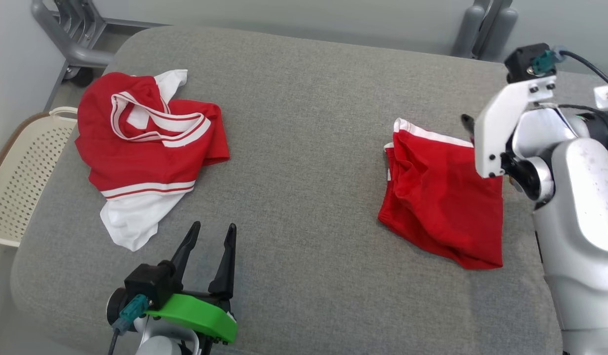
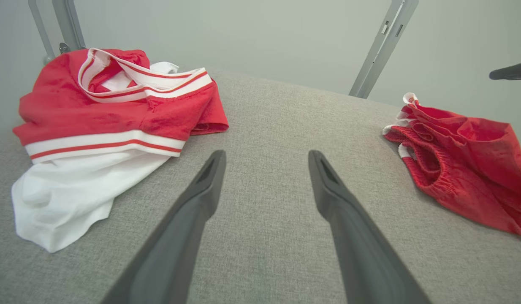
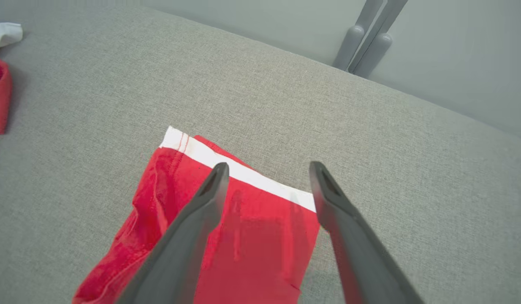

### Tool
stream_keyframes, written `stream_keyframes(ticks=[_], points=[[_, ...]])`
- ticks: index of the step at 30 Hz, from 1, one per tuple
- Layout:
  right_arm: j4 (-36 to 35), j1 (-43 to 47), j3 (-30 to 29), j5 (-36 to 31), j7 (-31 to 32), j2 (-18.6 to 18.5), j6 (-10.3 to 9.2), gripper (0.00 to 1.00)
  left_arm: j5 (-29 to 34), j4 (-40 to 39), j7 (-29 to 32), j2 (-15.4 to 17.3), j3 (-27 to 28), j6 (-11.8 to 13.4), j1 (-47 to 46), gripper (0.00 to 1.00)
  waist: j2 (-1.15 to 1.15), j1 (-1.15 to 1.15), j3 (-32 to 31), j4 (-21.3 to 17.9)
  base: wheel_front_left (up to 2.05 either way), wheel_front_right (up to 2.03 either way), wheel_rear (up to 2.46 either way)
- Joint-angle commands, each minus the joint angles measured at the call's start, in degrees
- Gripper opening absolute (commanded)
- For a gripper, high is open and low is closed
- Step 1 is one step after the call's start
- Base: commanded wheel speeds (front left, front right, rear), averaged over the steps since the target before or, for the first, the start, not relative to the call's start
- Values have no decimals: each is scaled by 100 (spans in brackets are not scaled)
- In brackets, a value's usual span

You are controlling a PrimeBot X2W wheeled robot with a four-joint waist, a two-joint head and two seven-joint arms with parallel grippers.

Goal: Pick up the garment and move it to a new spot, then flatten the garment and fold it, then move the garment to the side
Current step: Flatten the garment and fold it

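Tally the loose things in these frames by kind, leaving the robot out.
Garments: 2, the red-and-white jersey and the red shorts, both on the grey cushion.
Baskets: 1, the cream basket off the cushion's left edge.
Total: 3.

Bright, even, diffuse light falls from overhead, with no hard glare on the grey padded surface (image 1: 304, 123). Shadows are soft: a faint dark rim runs under the near edge of the red shorts (image 1: 442, 207), and the right gripper (image 3: 269, 165) throws two pale finger shadows on the red cloth. The right arm's white shell (image 1: 580, 197) carries a mild sheen (speckled, too). Both wrist views bow straight lines near their edges, and the left gripper (image 2: 267, 154) blurs toward the lens.
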Motion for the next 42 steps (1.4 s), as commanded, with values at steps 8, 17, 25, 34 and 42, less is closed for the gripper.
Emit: stream_keyframes(ticks=[8, 17, 25, 34, 42], points=[[-331, 1131, -314, -214, -891, 179, -1, 0, 60, -61, -10, 17, 41, -17, 74, 100, 0, 0, -16, -55, 0, 0, 0], [140, 1215, -99, -440, -1364, 510, -1, 0, 62, -129, -10, -28, -17, -26, -10, 100, 0, 0, 124, 108, 0, 0, 0], [855, 921, 602, -44, -1565, 549, -1, 0, 4, -31, -10, -75, -69, -36, -29, 100, 0, 0, 191, 402, 0, 0, 0], [1208, 890, 1463, 444, -1656, 544, -2, 0, -6, 34, -10, -109, -37, -37, 58, 100, 0, 0, 76, 515, 0, 0, 0], [860, 492, 1432, 574, -1445, 545, -2, 100, 64, -20, -10, -53, 58, -38, 209, 100, 0, 0, -151, 252, 0, 0, 0]])
